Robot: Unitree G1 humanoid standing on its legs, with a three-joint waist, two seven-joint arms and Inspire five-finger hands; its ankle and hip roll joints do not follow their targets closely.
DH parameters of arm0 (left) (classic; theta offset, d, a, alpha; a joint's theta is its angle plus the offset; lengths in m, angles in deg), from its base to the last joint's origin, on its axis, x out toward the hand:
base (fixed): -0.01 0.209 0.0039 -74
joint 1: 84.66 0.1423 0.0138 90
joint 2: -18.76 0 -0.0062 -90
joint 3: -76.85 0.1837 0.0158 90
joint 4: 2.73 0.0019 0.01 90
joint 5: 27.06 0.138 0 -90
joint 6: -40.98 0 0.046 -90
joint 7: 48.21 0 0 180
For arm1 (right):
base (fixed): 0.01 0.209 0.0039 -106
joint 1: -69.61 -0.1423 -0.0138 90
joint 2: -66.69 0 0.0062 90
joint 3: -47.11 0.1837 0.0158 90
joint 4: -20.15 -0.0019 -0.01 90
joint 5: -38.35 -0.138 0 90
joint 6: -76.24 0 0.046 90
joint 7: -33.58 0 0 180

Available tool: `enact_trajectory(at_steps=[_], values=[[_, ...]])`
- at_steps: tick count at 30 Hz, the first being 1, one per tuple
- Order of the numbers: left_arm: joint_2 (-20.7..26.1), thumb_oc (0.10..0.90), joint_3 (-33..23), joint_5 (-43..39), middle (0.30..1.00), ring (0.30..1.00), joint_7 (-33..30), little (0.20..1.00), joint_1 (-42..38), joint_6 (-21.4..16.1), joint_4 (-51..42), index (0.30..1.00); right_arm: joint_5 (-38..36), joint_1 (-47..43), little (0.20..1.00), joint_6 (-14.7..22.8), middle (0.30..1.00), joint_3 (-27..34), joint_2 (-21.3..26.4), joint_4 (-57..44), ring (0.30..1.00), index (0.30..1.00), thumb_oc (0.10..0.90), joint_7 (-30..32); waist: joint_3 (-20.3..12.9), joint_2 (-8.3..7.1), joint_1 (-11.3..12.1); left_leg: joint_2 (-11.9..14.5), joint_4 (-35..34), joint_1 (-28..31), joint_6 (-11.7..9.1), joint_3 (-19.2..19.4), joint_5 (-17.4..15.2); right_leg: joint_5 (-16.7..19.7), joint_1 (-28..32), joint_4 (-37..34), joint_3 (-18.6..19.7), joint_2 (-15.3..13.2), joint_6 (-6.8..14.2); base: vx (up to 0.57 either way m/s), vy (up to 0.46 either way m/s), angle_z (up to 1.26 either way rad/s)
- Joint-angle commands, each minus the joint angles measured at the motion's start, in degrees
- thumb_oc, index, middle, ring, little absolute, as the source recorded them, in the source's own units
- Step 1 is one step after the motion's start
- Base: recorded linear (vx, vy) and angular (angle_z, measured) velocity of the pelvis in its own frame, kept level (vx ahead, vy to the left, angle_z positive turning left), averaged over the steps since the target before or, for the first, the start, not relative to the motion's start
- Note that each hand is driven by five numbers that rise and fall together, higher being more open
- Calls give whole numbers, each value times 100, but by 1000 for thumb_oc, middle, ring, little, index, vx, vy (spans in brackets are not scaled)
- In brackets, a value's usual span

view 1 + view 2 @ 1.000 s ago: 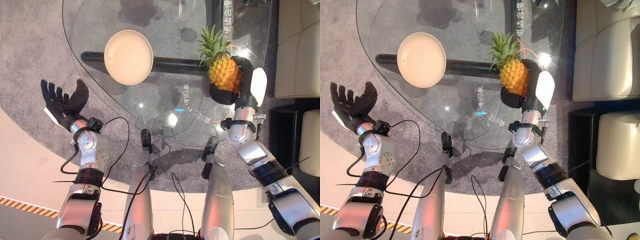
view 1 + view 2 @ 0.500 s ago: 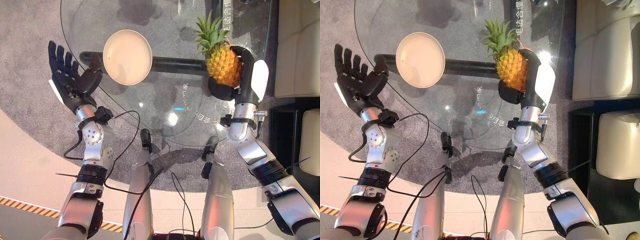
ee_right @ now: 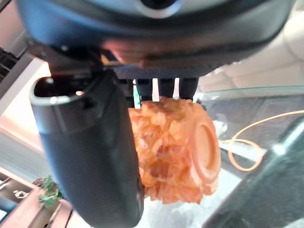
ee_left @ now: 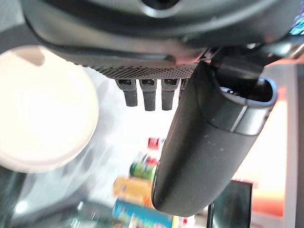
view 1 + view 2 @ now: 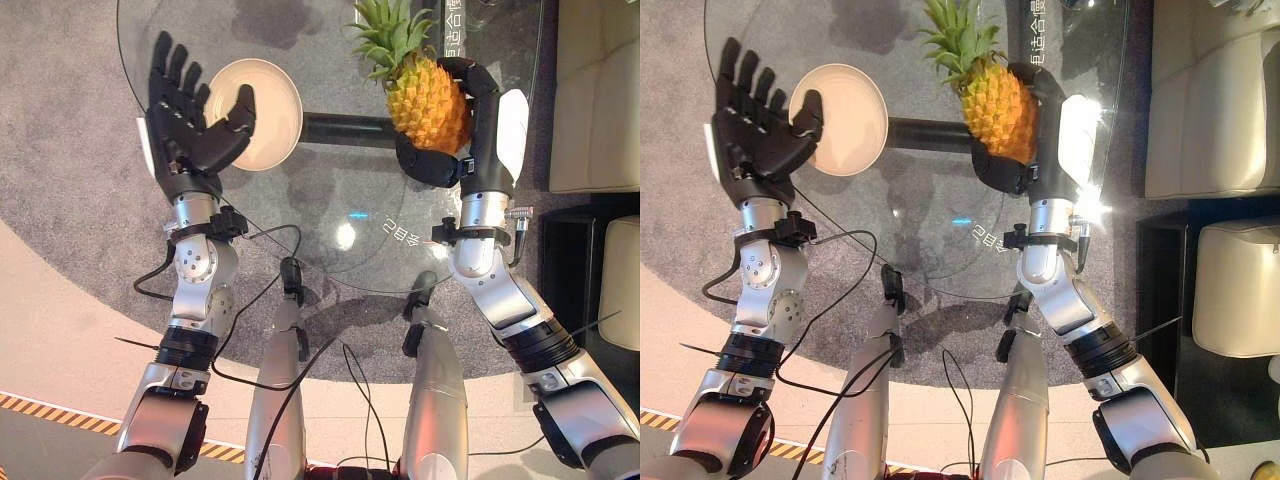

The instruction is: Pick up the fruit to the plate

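Carrying pineapple [image 5: 428, 98] with right hand [image 5: 470, 140] fingers clamped round it; best kept upright toward upper-left plate [image 5: 278, 105], left hand [image 5: 190, 125] fingers spread apart.

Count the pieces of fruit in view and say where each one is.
1. A pineapple, held in the right hand above the glass table, to the right of the plate.
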Motion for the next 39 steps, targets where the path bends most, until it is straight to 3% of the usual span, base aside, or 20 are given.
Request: enact_trajectory(at_steps=[1, 6, 18, 39], values=[[50, 800, 30, -570, 900, 900, 406, 900, -413, -120, -852, 900, 371, -647, 200, 766, 300, 326, -2, -1197, 300, 300, 100, 60, -106, 90, -51, 259, 387, 116, -208, -133, -450, 485, 278, -651, 13, -160, 264, 0, 0, 0], [-118, 800, 220, -1322, 900, 900, 633, 900, -499, 195, -845, 900, 376, -792, 200, 731, 300, 179, -72, -1298, 300, 300, 100, -92, -106, 80, -67, 262, 377, 102, -204, -116, -431, 511, 289, -689, 1, -158, 273, 0, 0, 0], [-358, 800, 569, -2201, 900, 900, 727, 900, -728, 848, -796, 900, 227, -1082, 200, 678, 300, -156, -136, -1348, 300, 300, 100, -236, -106, 79, -84, 263, 355, 86, -199, -84, -398, 554, 336, -792, -39, -183, 280, 0, 0, 0], [-485, 800, 816, -3019, 900, 900, 1216, 900, -835, 1012, -982, 900, 150, -1198, 200, 576, 300, -517, -142, -1330, 300, 300, 100, -529, -106, 48, -73, 253, 366, 2, -191, -80, -380, 586, 328, -849, -83, -206, 279, 0, 0, 0]])
